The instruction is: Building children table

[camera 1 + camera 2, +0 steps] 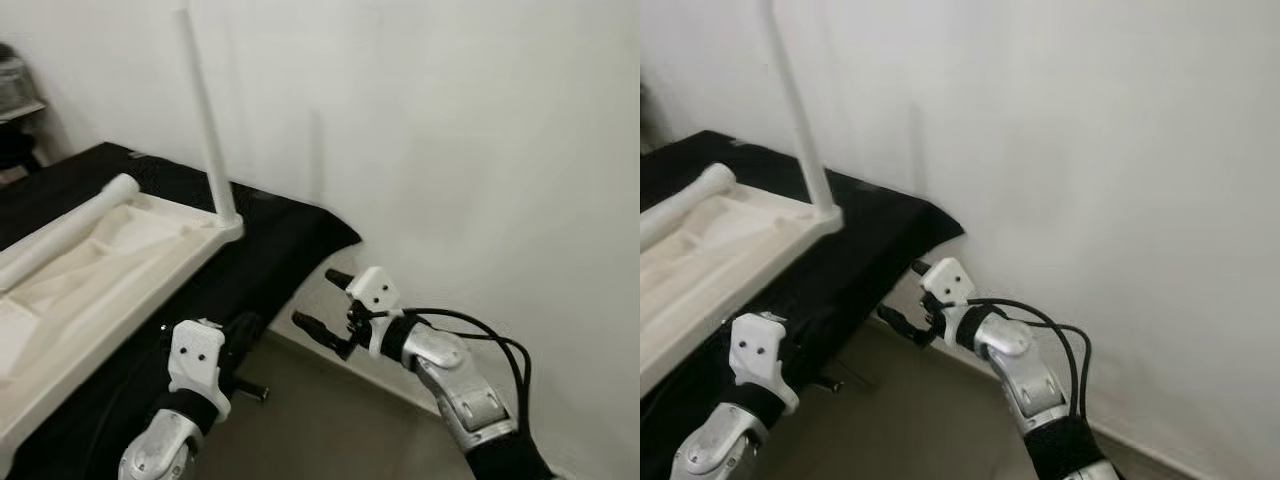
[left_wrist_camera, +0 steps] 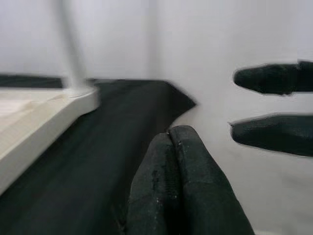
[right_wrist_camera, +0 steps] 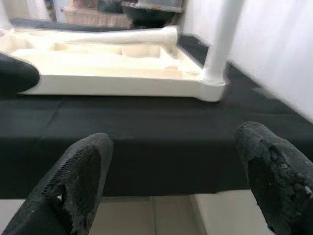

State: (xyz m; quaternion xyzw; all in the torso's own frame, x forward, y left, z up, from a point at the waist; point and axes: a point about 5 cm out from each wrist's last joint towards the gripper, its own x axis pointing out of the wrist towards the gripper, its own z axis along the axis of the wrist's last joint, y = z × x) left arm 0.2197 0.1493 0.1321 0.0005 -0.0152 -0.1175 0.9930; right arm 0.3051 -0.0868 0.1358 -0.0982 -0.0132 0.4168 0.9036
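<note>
**A:** Where's your table?

**B:** The white plastic children's table top [image 1: 100, 270] lies upside down on the black cloth-covered surface [image 1: 270, 240] against the white wall [image 1: 450, 150]. One white round leg [image 1: 207, 120] stands upright in its far corner socket. A second loose white leg [image 1: 65, 232] lies across the ribbed underside.

**A:** And your grippers?

**B:** Your left gripper [image 2: 175, 142] hangs at the cloth's edge, below the table top, fingers [image 2: 166, 186] pressed together with nothing between them. Your right gripper [image 1: 322, 298] hovers just off the corner of the cloth, near the wall, fingers [image 3: 85, 171] spread apart and empty, pointing toward the upright leg.
</note>
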